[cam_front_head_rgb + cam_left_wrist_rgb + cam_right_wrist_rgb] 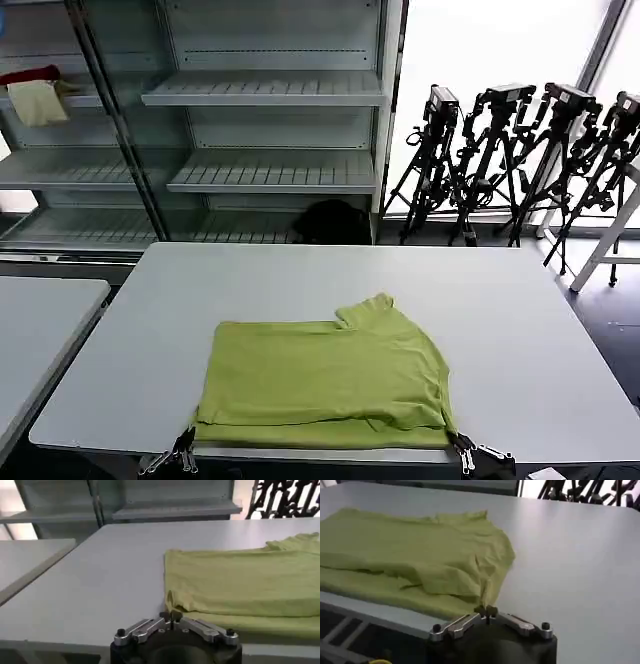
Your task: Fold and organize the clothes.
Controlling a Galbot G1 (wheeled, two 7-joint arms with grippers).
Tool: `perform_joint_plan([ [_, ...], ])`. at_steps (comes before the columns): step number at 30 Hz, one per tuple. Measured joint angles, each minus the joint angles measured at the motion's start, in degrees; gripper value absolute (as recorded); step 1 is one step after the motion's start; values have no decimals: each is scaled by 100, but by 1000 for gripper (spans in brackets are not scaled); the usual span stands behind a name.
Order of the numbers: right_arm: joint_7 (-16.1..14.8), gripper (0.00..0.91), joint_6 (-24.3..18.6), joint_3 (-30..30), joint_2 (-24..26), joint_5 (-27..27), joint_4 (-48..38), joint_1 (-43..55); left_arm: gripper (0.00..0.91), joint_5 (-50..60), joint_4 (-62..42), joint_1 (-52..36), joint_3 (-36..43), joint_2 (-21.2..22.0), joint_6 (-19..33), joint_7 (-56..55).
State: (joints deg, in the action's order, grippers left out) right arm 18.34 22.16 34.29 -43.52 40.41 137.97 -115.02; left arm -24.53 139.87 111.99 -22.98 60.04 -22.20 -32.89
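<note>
1. Far left, head view: a second table (40, 320) stands beside the main table, apart from it by a narrow gap. Behind it, shelving (265, 95) carries a red cloth (30, 76) and a cream cloth (38, 102) on an upper left shelf.

2. Left gripper (183, 452): positioned at the near edge of the main table (300, 275), at the near left corner of the T-shirt. In the left wrist view the left gripper (170, 618) has its fingertips pressed together, with the shirt's hem touching them. The fingers appear closed on the corner of the fabric.

3. T-shirt (325, 375): lime green, lying on the main table near its front edge, roughly centred. It is folded into a rough rectangle, with a doubled layer along the near edge. One short sleeve projects toward the far side, right of centre. Left wrist view shows the T-shirt (240, 587) lying flat with a straight left edge; right wrist view shows the T-shirt (415, 555) more rumpled at its right side.

4. Right gripper (462, 452): at the near right corner of the shirt, on the table's front edge. In the right wrist view the right gripper (488, 613) has fingertips together, pinching the corner of the fabric.

5. Far right, background: a row of black tripods (520, 160) stands before a bright window, well apart from the table.
</note>
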Motion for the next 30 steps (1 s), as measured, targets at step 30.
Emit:
perform_joint_plan([
  [30,-13,907,140,414,148,388,198,1421,907,59,662,-721,-115,-91,-549,11],
])
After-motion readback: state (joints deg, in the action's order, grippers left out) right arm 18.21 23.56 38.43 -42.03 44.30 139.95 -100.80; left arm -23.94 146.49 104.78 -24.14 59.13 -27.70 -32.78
